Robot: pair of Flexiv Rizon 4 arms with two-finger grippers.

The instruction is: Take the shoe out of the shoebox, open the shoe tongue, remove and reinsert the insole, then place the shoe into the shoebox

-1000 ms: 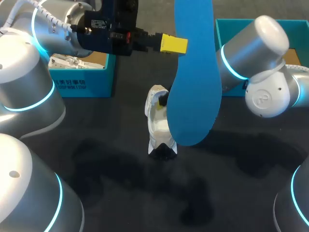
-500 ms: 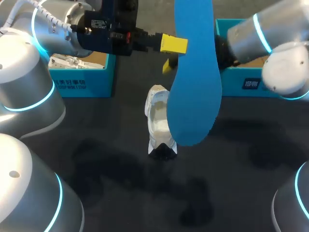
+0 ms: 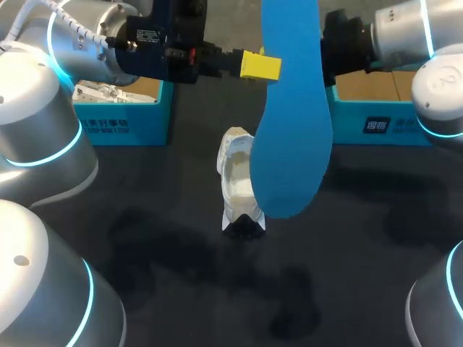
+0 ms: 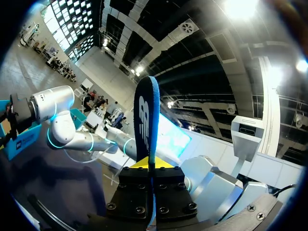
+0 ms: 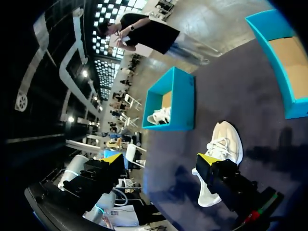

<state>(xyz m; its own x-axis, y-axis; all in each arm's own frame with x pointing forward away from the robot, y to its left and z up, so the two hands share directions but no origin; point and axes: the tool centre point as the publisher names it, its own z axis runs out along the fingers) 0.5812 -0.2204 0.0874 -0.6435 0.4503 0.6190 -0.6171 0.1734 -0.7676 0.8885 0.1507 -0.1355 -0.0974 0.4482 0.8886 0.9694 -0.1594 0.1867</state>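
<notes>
Left pincer [image 4: 149, 166] stays clamped on the flat, smooth blue insole [image 3: 289, 130], which hangs upright high above the white laced shoe [image 3: 235, 181] on the dark surface [image 3: 145, 289]. Right arm [image 3: 394, 32] has pulled back, right of the shoe; right pincer [image 5: 159, 158] spread wide apart.

Left end effector [image 4: 148, 164] clamped — right end effector [image 5: 159, 159] agape.

From above, the blue insole [image 3: 291, 137] hides the right side of the white shoe [image 3: 233, 181] and part of the right gripper [image 5: 159, 158]; its far end is cut off. The right shoebox [image 3: 405, 131] runs past the edge.
</notes>
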